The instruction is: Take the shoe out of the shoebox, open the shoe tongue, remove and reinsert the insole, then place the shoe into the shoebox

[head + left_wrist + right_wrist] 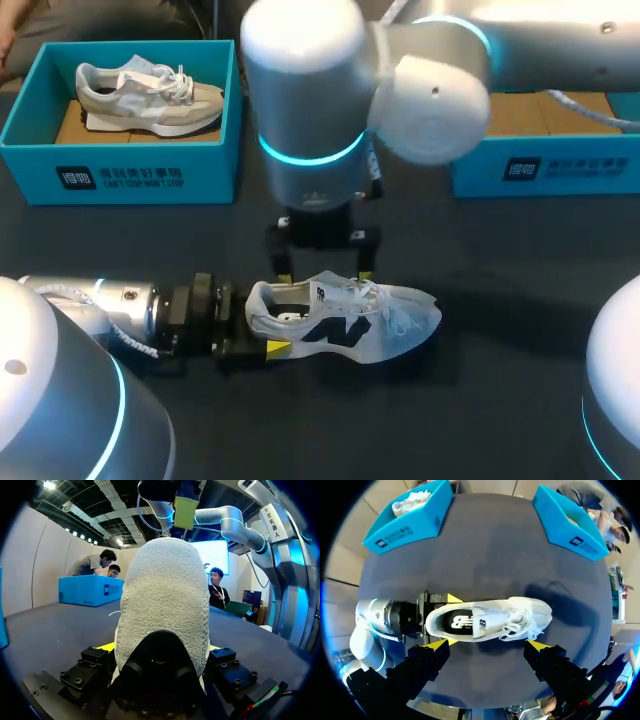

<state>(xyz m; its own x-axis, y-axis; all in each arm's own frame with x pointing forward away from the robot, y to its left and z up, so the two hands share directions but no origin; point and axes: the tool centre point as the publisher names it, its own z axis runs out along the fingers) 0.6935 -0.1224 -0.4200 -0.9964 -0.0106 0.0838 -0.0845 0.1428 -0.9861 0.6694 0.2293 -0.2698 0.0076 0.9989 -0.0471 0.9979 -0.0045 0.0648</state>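
The white shoe (350,320) lay on its sole at the middle of the dark table (520,400), with its toe toward three o'clock and its heel toward nine. The left gripper (270,320) came in from nine o'clock and had the heel clamped between its two fingers. The right gripper (487,645) hung directly above the shoe with its fingers spread wide, and it held nothing. At ten o'clock stood a teal shoebox (120,165) with a grey shoe (150,95) inside. A second shoebox (540,170) sat at two o'clock, partly hidden behind the right arm (400,80).
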